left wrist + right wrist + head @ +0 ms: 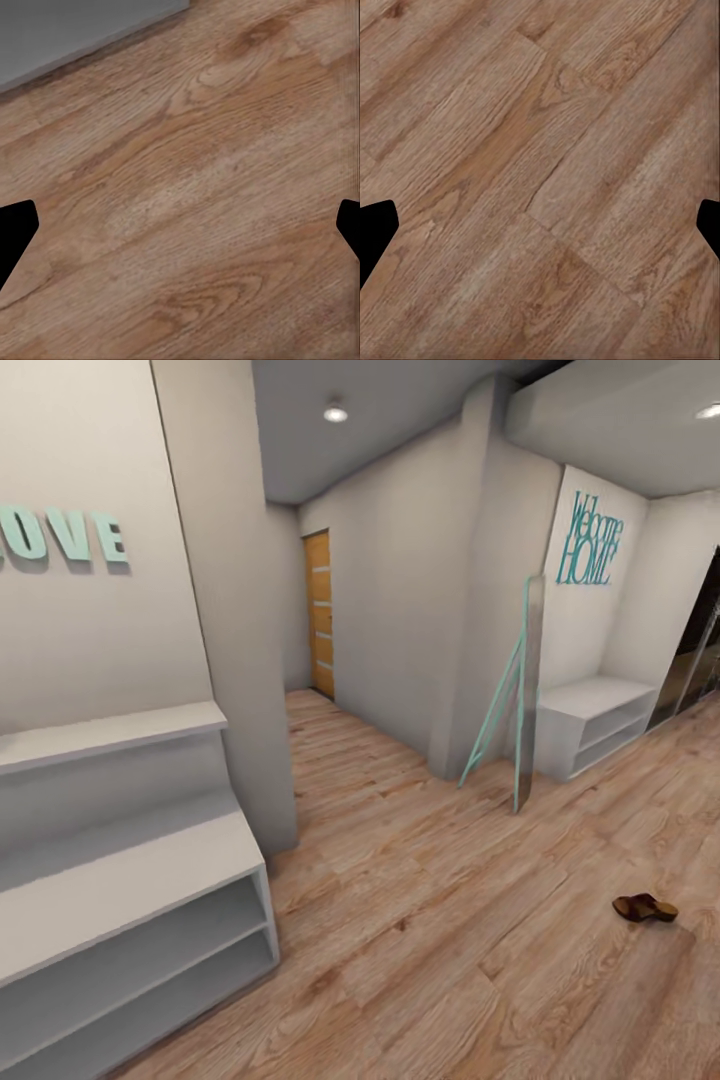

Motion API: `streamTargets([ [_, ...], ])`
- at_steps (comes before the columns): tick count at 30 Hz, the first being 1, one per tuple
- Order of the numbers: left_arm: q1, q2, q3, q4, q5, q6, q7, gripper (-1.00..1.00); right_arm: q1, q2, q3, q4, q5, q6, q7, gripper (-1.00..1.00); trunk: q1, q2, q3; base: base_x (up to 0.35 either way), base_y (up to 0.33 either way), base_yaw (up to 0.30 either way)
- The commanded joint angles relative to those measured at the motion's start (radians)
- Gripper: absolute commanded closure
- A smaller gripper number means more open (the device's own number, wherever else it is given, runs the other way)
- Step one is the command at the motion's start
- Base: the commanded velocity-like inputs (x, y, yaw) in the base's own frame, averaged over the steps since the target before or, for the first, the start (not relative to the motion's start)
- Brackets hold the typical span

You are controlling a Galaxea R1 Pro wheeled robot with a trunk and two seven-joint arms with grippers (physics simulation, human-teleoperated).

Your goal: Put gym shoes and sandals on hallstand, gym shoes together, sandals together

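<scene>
Spotted 1 dark brown sandal [645, 907] lying flat on the corridor floor [450, 920], off to the right and well apart from the hallstand [130, 880] at the left. Too small to tell whether 2 lay there together.

Judged the sandal light, with a fairly stiff flat sole and soft straps likely to fold under a pinch. Reckoned the better hold to be across the sole's 2 side edges near mid-length, or at the heel end, rather than on a strap alone. Expected the smooth leather to slip a little, so called for a firm, level squeeze and a low approach to the planks.

Saw the left gripper [180, 232] spread wide with nothing between its fingertips, over planks beside a grey edge [75, 30]. Saw the right gripper [540, 232] likewise spread wide and holding nothing, above planks.
</scene>
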Motion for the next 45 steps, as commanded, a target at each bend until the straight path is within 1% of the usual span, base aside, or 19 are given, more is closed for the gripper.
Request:
streamTargets([
  [1, 0.000, 0.000, 0.001, 0.000, 0.001, -0.003, 0.001, -1.00, -0.001, 0.000, 0.002, 0.000, -0.008, -0.003, -0.001, -1.00, 0.004, -0.008, -0.004, 0.000, 0.000, -0.300],
  [18, 0.000, -0.001, 0.000, 0.000, 0.000, -0.003, 0.001, -1.00, -0.001, 0.000, 0.001, 0.000, -0.008, -0.004, -0.001, -1.00, 0.069, -0.127, -0.058, 0.000, 0.000, -0.300],
  [25, -0.001, -0.001, 0.000, 0.000, 0.000, -0.004, 0.001, -1.00, -0.001, 0.000, 0.000, 0.001, -0.008, -0.004, -0.001, -1.00, 0.069, -0.127, -0.058, 0.000, 0.000, -0.300],
  [32, -0.017, -0.008, 0.002, -0.011, 0.002, 0.004, 0.000, -1.00, -0.001, -0.001, -0.001, 0.000, -0.008, -0.003, -0.001, -1.00, 0.069, -0.127, -0.058, 0.000, 0.000, -0.300],
  [33, -0.023, -0.010, 0.001, -0.013, 0.003, 0.004, -0.001, -1.00, -0.001, -0.001, -0.001, 0.000, -0.007, -0.003, -0.001, -1.00, 0.069, -0.127, -0.058, 0.000, 0.000, -0.300],
  [37, -0.074, -0.017, -0.012, -0.026, -0.004, 0.009, -0.002, -1.00, -0.001, -0.005, -0.001, -0.004, -0.008, -0.003, -0.001, -1.00, 0.069, -0.127, -0.058, 0.000, 0.000, -0.300],
  [41, -0.141, -0.020, -0.035, -0.028, -0.016, 0.020, -0.004, -1.00, -0.001, -0.007, -0.001, -0.009, -0.007, -0.003, 0.000, -1.00, 0.069, -0.127, -0.058, 0.000, 0.000, -0.300],
  [45, -0.214, -0.024, -0.049, -0.028, -0.021, 0.060, -0.005, -1.00, -0.001, -0.009, 0.000, -0.019, -0.004, -0.003, 0.001, -1.00, 0.069, -0.127, -0.058, 0.000, 0.000, -0.300],
])
